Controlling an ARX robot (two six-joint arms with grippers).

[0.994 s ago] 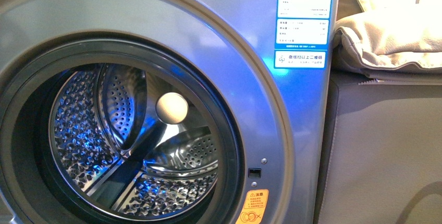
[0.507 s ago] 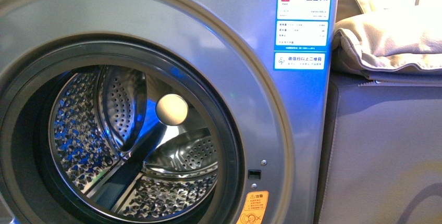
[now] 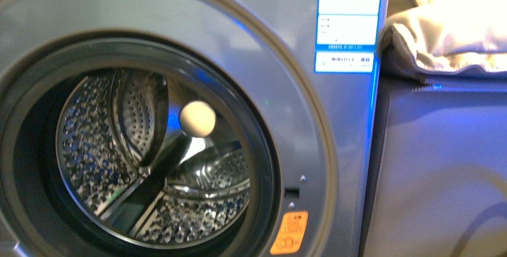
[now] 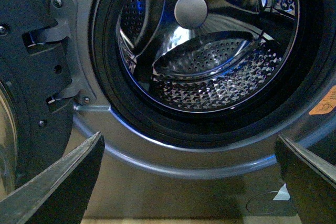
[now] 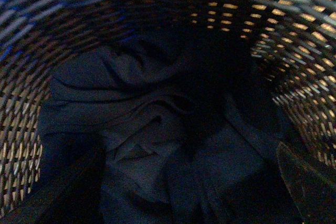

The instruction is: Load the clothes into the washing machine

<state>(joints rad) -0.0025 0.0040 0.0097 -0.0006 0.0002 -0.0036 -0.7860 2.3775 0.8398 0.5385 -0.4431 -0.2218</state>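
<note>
The silver-grey washing machine (image 3: 281, 83) fills the front view, its door open, showing the perforated steel drum (image 3: 107, 155). Neither arm shows there. In the left wrist view the drum (image 4: 215, 77) lies ahead, and my left gripper (image 4: 190, 179) is open and empty below the porthole rim, its fingers (image 4: 68, 179) wide apart. In the right wrist view the dark navy clothes (image 5: 152, 129) lie crumpled inside a woven wicker basket (image 5: 294, 40). My right gripper (image 5: 189, 192) is open just above the clothes, holding nothing. No buttons or tag show.
A beige padded cushion (image 3: 448, 36) lies on a grey-brown panel (image 3: 442, 167) right of the machine. The open door's hinge (image 4: 47, 61) stands beside the porthole. An orange warning sticker (image 3: 290, 233) and the energy label (image 3: 350, 18) are on the machine's front.
The front view has shifted slightly: the label and the cushion sit higher in the frame, and the picture is a little blurred. The drum looks the same.
</note>
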